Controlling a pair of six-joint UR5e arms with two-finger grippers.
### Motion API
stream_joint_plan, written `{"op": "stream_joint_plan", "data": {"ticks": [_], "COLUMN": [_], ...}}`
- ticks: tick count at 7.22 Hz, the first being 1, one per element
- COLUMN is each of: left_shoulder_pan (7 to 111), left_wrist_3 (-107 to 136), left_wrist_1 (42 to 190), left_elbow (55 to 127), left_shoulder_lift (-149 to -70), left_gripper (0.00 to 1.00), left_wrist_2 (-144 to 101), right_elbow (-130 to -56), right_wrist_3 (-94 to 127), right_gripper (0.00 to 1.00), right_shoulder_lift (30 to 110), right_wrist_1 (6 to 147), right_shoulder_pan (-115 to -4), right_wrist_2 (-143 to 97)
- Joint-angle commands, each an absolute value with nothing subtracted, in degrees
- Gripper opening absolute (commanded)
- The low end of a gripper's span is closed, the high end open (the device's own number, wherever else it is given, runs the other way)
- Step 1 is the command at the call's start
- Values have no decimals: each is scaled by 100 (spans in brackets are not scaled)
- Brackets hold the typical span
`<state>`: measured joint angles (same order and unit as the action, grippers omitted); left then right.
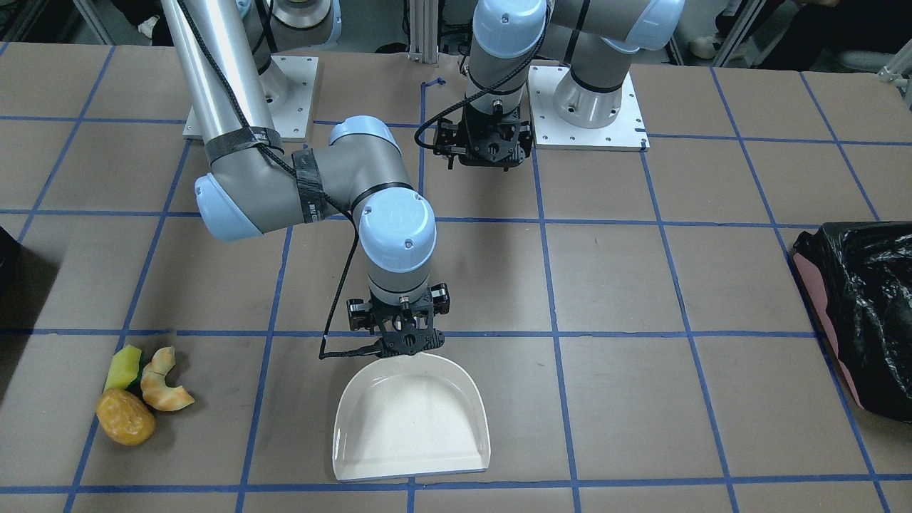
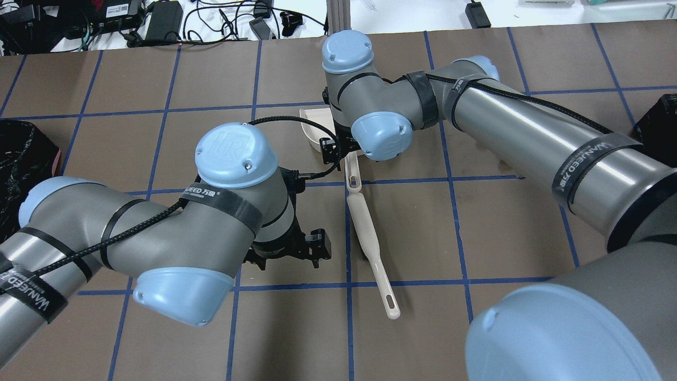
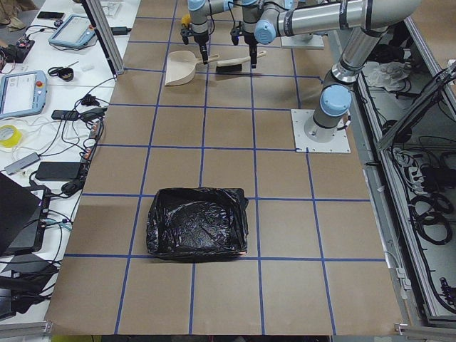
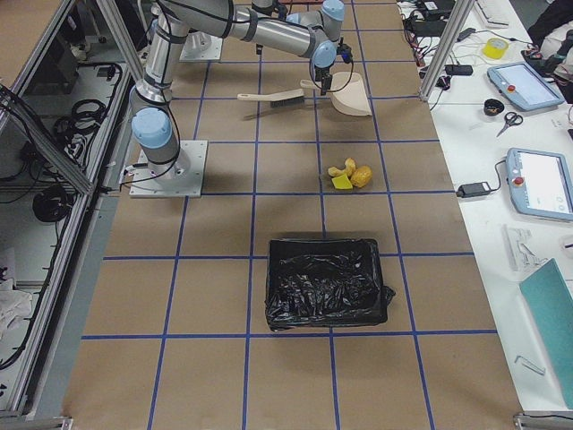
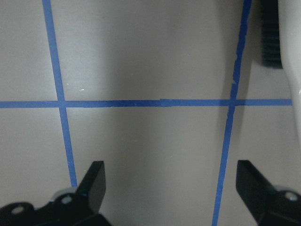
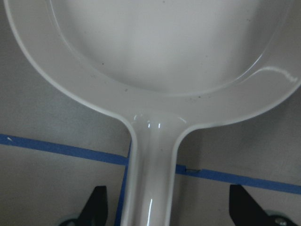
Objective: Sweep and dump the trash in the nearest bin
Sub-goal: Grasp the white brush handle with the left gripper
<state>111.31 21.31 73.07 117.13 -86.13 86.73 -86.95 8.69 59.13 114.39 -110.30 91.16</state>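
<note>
The trash [image 1: 139, 395], a yellow-green sponge piece, pale curved bread pieces and an orange-brown bun, lies in a small pile on the table; it also shows in the exterior right view [image 4: 347, 175]. The black bin [image 4: 327, 282] stands close to it and shows as a dark slab at the edges of the front view [image 1: 6, 260] and the overhead view [image 2: 656, 121]. My right gripper [image 6: 167, 200] is open, its fingers either side of the handle of a white dustpan [image 1: 413, 420]. My left gripper [image 5: 169, 181] is open and empty above bare table.
A pale brush [image 2: 370, 233] lies between the arms, its dark bristles [image 5: 272, 42] at the edge of the left wrist view. A pink bin lined with a crinkly black bag [image 1: 855, 313] stands at the far end from the trash.
</note>
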Motion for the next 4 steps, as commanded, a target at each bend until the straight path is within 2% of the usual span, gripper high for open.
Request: {"op": "stream_joint_plan", "data": {"ticks": [1,2,3,4], "left_shoulder_pan": [11582,11688,11820,11978], "left_wrist_3": [2573,2645,2933,3153], "left_wrist_1": [7128,7024,6788,6629], "left_elbow": [11725,11725,11725,11725], "left_shoulder_lift": [-8779,-8859,-8955,-9113], "left_gripper": [98,98,98,98], "left_wrist_2": [8675,8657,8649,8648], "right_elbow": [-8780,-8806,-8807,-8754], "right_wrist_3": [896,896,888,862], "right_gripper": [91,91,85,83], "right_shoulder_lift": [5968,5976,5977,5977], "right_wrist_1": [11426,11426,11417,11121], "right_shoulder_pan": [-11126,-11136,-11136,-11136], "right_wrist_2": [9088,9097,9097,9088]}}
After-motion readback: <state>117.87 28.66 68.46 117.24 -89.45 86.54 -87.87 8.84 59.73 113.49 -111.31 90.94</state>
